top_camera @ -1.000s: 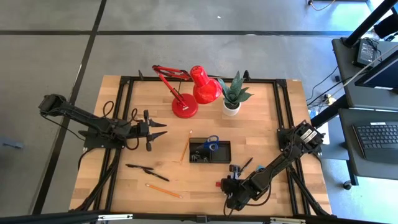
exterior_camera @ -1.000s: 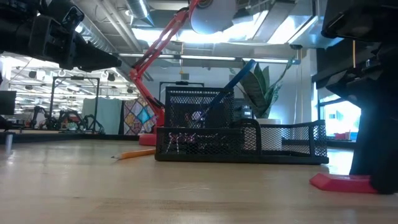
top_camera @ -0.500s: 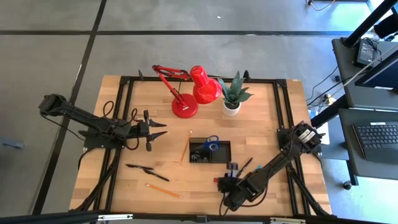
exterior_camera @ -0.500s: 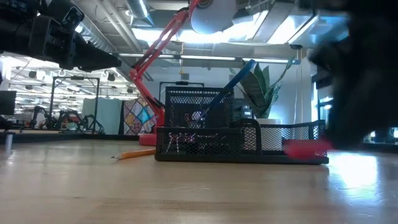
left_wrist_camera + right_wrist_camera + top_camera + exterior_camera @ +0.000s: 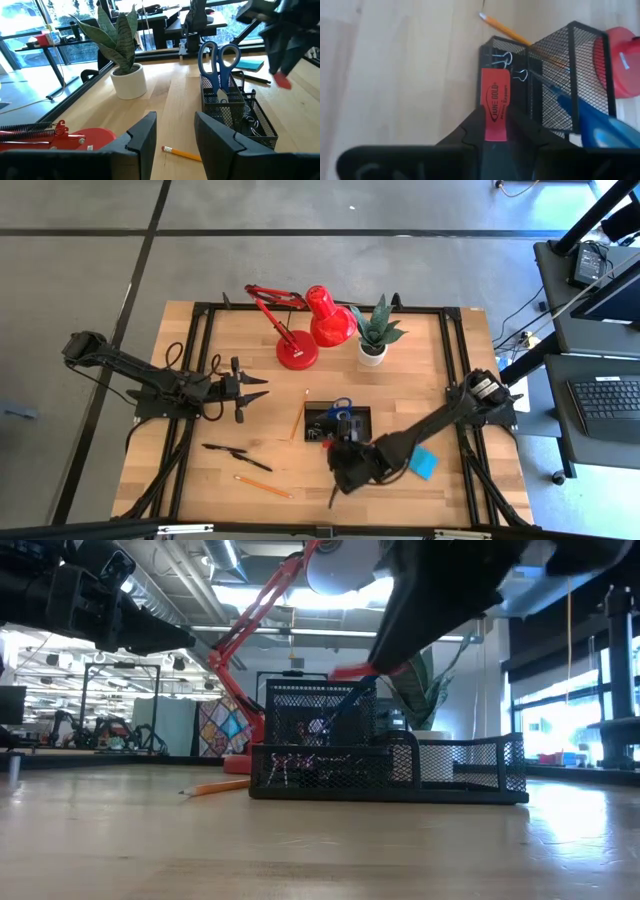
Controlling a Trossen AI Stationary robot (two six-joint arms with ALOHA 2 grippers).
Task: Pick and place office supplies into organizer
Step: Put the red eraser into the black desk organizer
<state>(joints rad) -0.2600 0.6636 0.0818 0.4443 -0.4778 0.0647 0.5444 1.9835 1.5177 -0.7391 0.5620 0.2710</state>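
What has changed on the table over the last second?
The right gripper, shut on the red eraser, carried it from the table's near edge up over the organizer, uncovering the blue note pad. The left gripper stayed hovering open; scissors, pens and pencils unmoved.

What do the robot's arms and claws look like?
Both arms are dark, almost black, built from slim jointed segments with a thin black cable alongside. The left gripper and right gripper each end in two flat, matte black fingers. No markings are readable.
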